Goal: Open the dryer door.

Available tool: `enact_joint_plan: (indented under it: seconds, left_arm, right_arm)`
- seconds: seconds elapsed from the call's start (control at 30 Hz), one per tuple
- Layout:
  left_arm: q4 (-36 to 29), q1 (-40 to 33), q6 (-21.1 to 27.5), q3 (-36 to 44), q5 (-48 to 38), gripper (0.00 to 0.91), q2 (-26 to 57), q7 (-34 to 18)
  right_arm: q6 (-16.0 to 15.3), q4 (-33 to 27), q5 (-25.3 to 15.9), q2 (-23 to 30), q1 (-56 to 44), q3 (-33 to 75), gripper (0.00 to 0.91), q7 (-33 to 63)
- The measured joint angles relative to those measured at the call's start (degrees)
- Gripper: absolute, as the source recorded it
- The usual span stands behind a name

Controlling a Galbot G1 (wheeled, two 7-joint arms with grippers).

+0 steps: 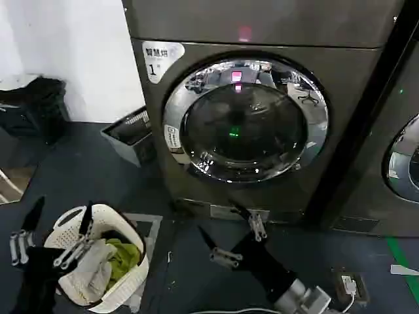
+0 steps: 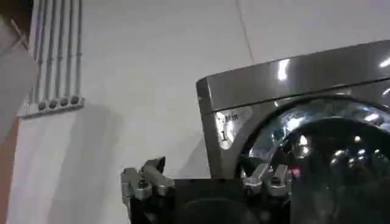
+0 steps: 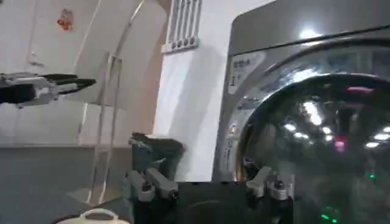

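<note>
The dryer door (image 1: 243, 124) is a round chrome-rimmed door with a dark glass centre, lying flat against the dark grey machine labelled "1" (image 1: 160, 62). My right gripper (image 1: 216, 217) is open and empty, low in front of the machine's base, just below the door and apart from it. My left gripper (image 1: 62, 208) is open at the lower left, above a laundry basket. The left wrist view has the left gripper (image 2: 210, 171) with the door (image 2: 329, 152) beyond it. The right wrist view has the right gripper (image 3: 207, 178) before the door (image 3: 317, 140) and the left gripper (image 3: 52, 85) farther off.
A white laundry basket (image 1: 124, 229) with clothes stands on the dark floor at the lower left. A grey box (image 1: 131, 134) leans by the machine's left side. A neighbouring machine (image 1: 399, 163) with a similar door is at the right. A power socket (image 1: 347, 284) lies on the floor.
</note>
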Motion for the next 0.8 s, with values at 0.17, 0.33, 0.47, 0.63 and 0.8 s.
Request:
enact_joint_plan:
  seconds: [0.17,0.33,0.47,0.63,0.8]
  left_arm:
    - [0.3,0.6,1.0,0.7,-0.1,0.907,0.2,0.4]
    - [-0.3,1.3,1.9,0.8,-0.9,0.907,0.3,0.2]
    - [-0.2,1.8,2.0,0.3,-1.3,0.907,0.6,0.5]
    - [-0.3,1.7,2.3,0.7,-3.5,0.907,-0.1,0.4]
    - [0.6,1.7,1.9,0.7,-2.7,0.907,-0.2,0.4]
  right_arm:
    - [-0.7,-6.9,4.6,-2.5,7.5,1.6,0.907,-1.9]
    - [0.1,-15.9,7.7,-3.8,15.1,-0.5,0.907,-3.8]
    - [-1.6,-22.5,11.4,-3.9,21.9,-3.2,0.907,-5.6]
    - [-1.6,-28.9,11.6,-3.1,30.6,-7.0,0.907,-6.2]
    - [-0.9,-34.5,9.4,-1.9,37.8,-11.2,0.907,-6.2]
